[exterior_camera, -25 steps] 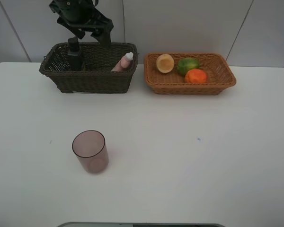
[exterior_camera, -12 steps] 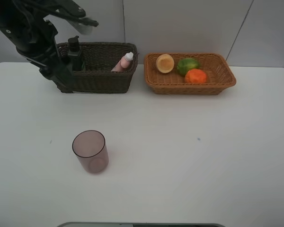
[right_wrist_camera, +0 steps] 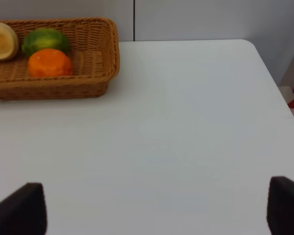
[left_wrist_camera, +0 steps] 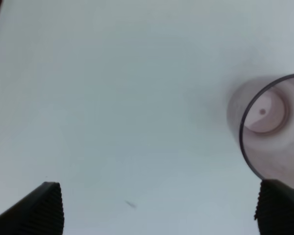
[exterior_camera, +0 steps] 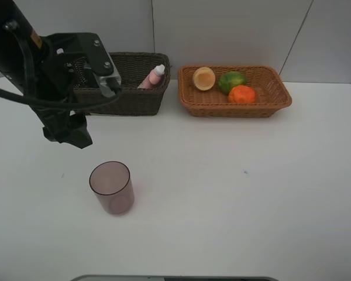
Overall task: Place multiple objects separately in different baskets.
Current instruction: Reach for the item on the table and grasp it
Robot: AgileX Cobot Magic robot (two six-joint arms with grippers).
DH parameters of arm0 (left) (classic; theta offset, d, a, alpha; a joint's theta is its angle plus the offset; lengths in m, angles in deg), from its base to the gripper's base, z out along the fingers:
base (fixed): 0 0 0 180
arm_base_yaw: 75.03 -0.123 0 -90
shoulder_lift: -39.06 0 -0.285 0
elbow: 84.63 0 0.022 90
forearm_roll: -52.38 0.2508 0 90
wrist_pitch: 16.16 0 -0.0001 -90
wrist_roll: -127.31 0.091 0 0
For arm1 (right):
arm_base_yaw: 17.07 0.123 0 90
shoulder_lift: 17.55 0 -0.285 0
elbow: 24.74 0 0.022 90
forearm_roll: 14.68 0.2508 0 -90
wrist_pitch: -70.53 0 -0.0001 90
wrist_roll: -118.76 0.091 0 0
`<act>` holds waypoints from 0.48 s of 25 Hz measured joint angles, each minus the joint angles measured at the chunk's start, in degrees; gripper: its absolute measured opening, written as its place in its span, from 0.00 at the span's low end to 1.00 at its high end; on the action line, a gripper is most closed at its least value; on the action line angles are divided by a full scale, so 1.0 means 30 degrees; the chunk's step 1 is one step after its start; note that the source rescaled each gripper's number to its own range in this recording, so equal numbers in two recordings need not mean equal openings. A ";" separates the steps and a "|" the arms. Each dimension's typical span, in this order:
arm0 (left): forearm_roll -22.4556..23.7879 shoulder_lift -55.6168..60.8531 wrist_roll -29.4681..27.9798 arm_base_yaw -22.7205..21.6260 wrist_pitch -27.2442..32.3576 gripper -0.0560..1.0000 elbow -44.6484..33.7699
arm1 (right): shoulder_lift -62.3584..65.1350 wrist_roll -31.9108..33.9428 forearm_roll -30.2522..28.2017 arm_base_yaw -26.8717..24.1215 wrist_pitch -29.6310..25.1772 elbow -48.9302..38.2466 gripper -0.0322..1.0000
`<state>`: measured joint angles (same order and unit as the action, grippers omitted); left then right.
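The worktop [exterior_camera: 234, 193] is plain white. The cup [exterior_camera: 111, 187] is translucent mauve with a darker rim. One woven wicker basket [exterior_camera: 134, 96] is dark brown; the other basket [exterior_camera: 234, 104] is light orange-tan. In the tan one lie a pale yellow peach-like fruit [exterior_camera: 204, 78], a green fruit [exterior_camera: 231, 81] and an orange [exterior_camera: 242, 94]. The slim bottle [exterior_camera: 152, 78] is pink with a white cap. The left arm [exterior_camera: 52, 76] is black.
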<state>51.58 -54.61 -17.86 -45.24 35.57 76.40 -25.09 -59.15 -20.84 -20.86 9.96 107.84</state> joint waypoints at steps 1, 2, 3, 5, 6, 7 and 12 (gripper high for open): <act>0.0000 -0.0154 0.0000 0.0226 0.0000 1.00 0.0000 | 0.0000 0.0000 0.0000 0.0000 0.0000 0.0000 1.00; 0.0000 -0.0363 0.0000 0.0435 0.0000 1.00 0.0000 | 0.0000 0.0000 0.0000 0.0000 0.0000 0.0000 1.00; 0.0000 -0.0629 0.0000 0.0683 0.0000 1.00 0.0000 | 0.0000 0.0000 0.0000 0.0000 0.0000 0.0000 1.00; -0.0024 -0.1155 0.0000 0.1143 0.0000 1.00 0.0000 | 0.0000 0.0000 0.0000 0.0000 0.0000 0.0000 1.00; -0.0039 -0.1445 0.0000 0.1295 0.0000 1.00 0.0000 | 0.0000 0.0000 0.0000 0.0000 0.0000 0.0000 1.00; -0.0061 -0.1715 0.0000 0.1431 -0.0005 1.00 0.0000 | 0.0000 0.0000 0.0000 0.0000 0.0000 0.0000 1.00; -0.0076 -0.2756 0.0000 0.1517 -0.0021 1.00 0.0000 | 0.0000 0.0000 0.0000 0.0000 0.0000 0.0000 1.00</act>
<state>51.35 -62.88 -17.86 -40.68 35.51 76.40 -25.09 -59.15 -20.84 -20.86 9.96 107.84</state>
